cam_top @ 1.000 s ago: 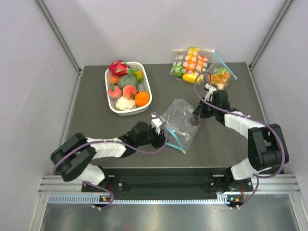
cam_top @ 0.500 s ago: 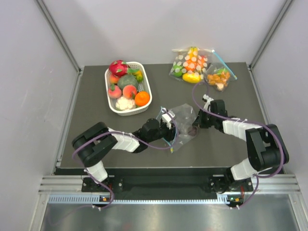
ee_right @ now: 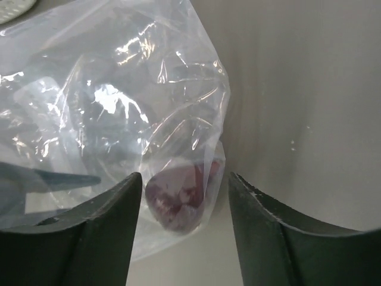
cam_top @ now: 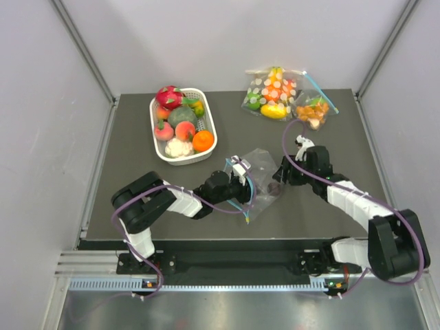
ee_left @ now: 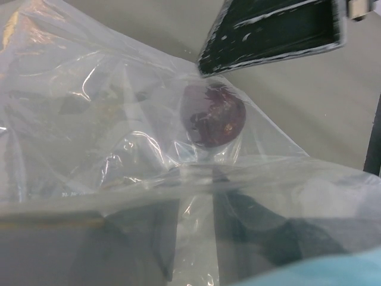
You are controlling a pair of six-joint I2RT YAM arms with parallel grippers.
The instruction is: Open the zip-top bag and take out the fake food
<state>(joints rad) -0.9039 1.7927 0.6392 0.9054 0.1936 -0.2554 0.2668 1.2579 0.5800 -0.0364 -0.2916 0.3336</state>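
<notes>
Two arms, mid-table. Left claw [cam_top: 240, 173] was part open inside zip-top bag [cam_top: 258, 163], past teal zip edge. Right claw [ee_right: 184, 179] was wide open, fingers either side of fake food [ee_right: 181, 201]: one dark red piece, inside bag (bit blurry through plastic). Further back: one white basket [cam_top: 184, 161] of toy produce, then two filled bags, polka-dot bag [cam_top: 271, 89] and small bag [cam_top: 315, 110]. Dark grey table [cam_top: 137, 158], white walls [cam_top: 220, 41].
</notes>
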